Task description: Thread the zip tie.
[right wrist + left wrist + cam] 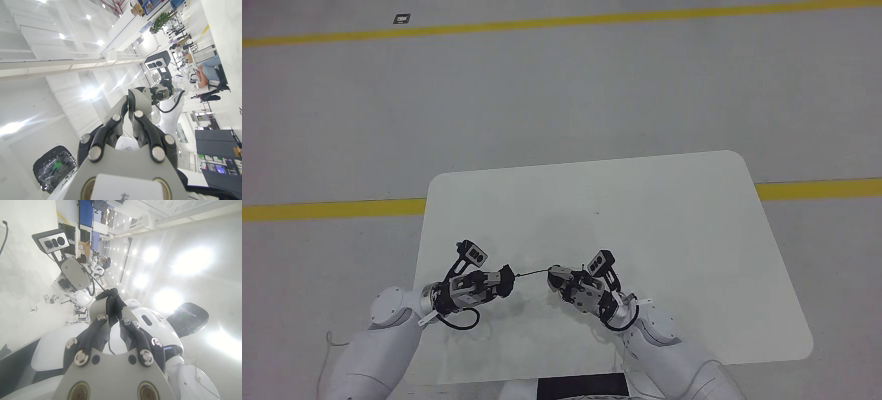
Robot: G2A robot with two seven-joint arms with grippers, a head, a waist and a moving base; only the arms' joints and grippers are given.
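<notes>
both arms sit high over the near part of the white worktop, with tips facing each other. the left claw is pinched on a thin black zip tie, which spans the air to the right claw. the right claw's ribbed pads press together, but the tie's end there is hard to make out.

The left hand and the right hand sit above the near part of the worktop, left of its middle, tips facing each other and near together. The zip tie spans the gap between them. One end is pinched in the left hand, and the other seems pinched in the right.
</notes>
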